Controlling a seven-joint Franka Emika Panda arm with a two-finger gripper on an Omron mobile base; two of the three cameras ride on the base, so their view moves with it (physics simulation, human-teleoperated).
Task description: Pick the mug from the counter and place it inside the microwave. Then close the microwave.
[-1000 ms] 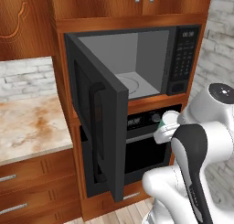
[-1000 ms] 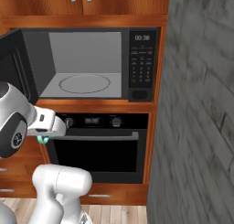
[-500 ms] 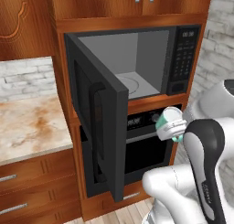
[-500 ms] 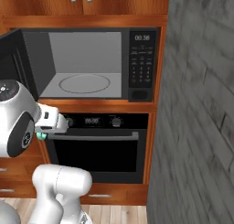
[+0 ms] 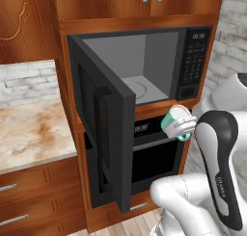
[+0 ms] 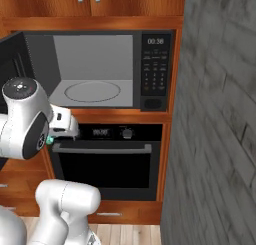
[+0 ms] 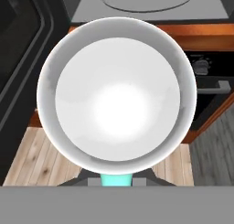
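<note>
The claw [image 5: 185, 126] is clenched on the mug [image 5: 172, 122], held at centre right of the left base view, off the counter [image 5: 34, 134] and just below the microwave [image 5: 144, 66]. The cavity lies up and ahead of the mug; in the hand view its plate [image 7: 146, 0] shows at the top. The door [image 5: 103, 134] stands wide at left, leaving open room, but the cavity's lower sill must be cleared.
</note>
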